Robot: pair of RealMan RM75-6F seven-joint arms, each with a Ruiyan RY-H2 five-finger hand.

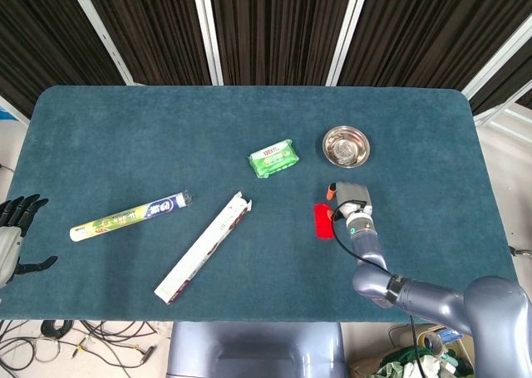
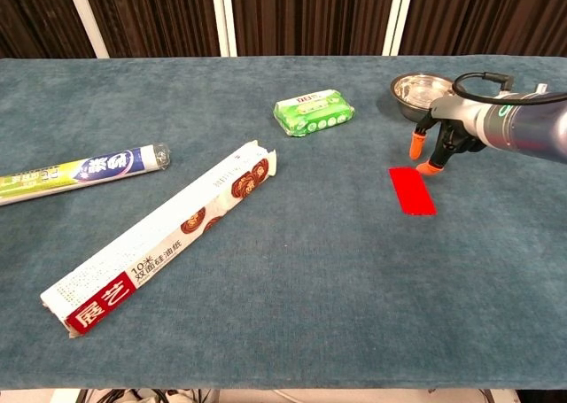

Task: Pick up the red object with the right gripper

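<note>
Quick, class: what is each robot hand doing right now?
Left hand: open, holding nothing, at the table's left edge.
Right hand: holding nothing, fingers apart, hovering by the flat red rectangular object.

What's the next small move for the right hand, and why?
Probably lower the right hand slightly toward the near-left, over the red object. The object lies flat on the table, ungripped; the orange-tipped fingers sit just beyond its far right corner.
</note>
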